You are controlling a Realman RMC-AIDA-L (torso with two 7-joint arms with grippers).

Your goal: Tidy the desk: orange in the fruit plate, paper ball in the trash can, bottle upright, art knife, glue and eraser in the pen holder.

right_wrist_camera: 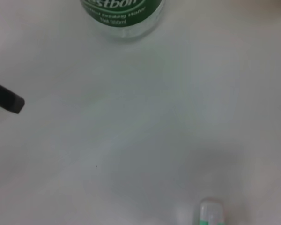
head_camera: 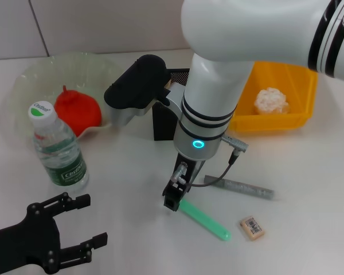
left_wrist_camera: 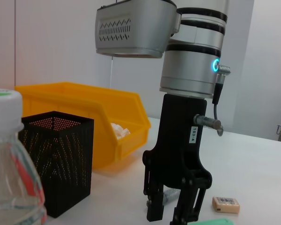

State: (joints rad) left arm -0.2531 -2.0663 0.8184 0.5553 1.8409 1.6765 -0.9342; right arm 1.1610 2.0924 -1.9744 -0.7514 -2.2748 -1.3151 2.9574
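The green glue [head_camera: 205, 220] lies on the white table, and my right gripper [head_camera: 174, 199] stands open right over its far end, fingers [left_wrist_camera: 154, 206] apart and pointing down. The grey art knife [head_camera: 241, 187] and the eraser [head_camera: 252, 227] lie just beyond it. Behind the right arm stands the black mesh pen holder [left_wrist_camera: 56, 159], partly hidden in the head view. The bottle [head_camera: 57, 146] is upright. The orange [head_camera: 77, 109] rests in the clear fruit plate [head_camera: 28, 77]. The paper ball [head_camera: 270, 100] sits in the yellow trash can [head_camera: 301, 94]. My left gripper [head_camera: 89, 220] hovers open at the near left.
The right arm's bulk covers the middle of the head view. The bottle stands between the left gripper and the fruit plate. In the right wrist view the bottle's base [right_wrist_camera: 122, 14] and the glue's tip [right_wrist_camera: 210, 213] show on bare table.
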